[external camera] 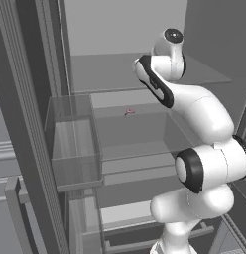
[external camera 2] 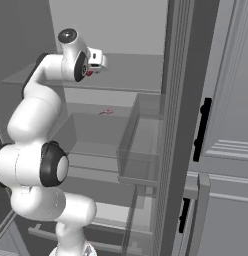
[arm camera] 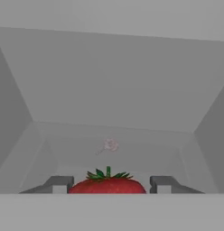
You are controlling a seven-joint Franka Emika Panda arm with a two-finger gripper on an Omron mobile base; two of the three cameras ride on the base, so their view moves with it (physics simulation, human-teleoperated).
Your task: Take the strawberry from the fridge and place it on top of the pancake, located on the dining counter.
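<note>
My two-finger claw (arm camera: pixel 108 184) is sitting inside the tall dark grey fridge (external camera: pixel 30 124), its dark fingertips (arm camera: pixel 59 184) flanking the small bright red strawberry (arm camera: pixel 107 184). I cannot tell whether they are gripping it. A small pale pink item (arm camera: pixel 109 145) is lying on the glass shelf beyond the strawberry.

Strawberry (arm camera: pixel 107 183) cut off below by the hand view's lower band, only its top and green leaves showing, claw (arm camera: pixel 108 185) fingertips mostly hidden too, contact with the berry unclear, small pale pink item (external camera: pixel 129 112) on a lower fridge shelf too tiny to identify
</note>
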